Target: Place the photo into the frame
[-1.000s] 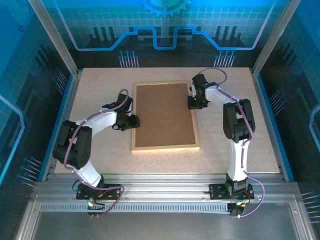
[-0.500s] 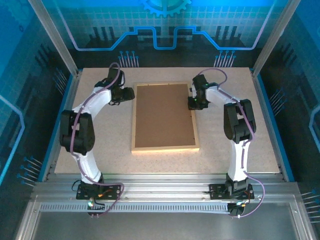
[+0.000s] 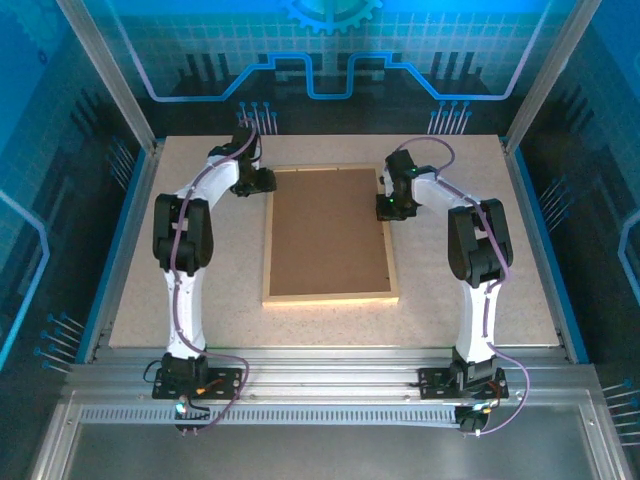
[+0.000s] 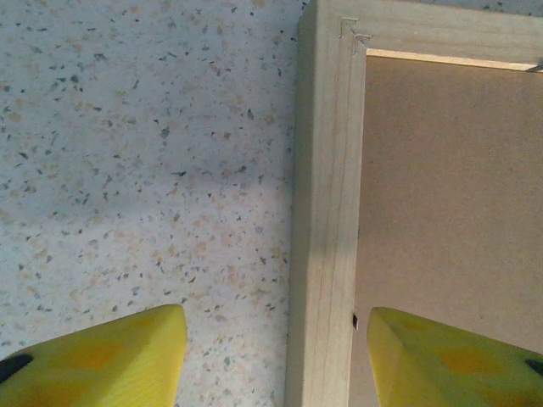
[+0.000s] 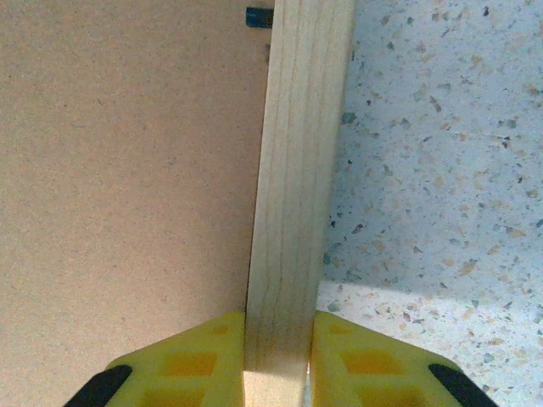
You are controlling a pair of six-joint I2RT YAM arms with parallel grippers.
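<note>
Left wrist view puts the left gripper [image 4: 273,356] spread wide. Its yellow fingers [image 4: 110,356] sit at the bottom of the picture, one over the speckled table [image 4: 144,153] and one over the brown backing board [image 4: 450,195]. The wooden rail of the frame [image 4: 327,170] runs up between them, ungripped, to a mitred corner at the top of the picture.

In the right wrist view, the right gripper [image 5: 278,348] is clenched on the opposite long rail, pads tight against both sides of the wood.

Seen from the top external view, the left arm has swung within the last second from the middle of the frame's left side up to its upper-left corner. The right arm has kept its hold at the upper right. The frame lies flat in the centre of the table, back up, with the board seated inside it.

The move reads as lining up a second grasp at the corner, perhaps to lift or turn the frame. Whether the photo lies under the board cannot be told.
</note>
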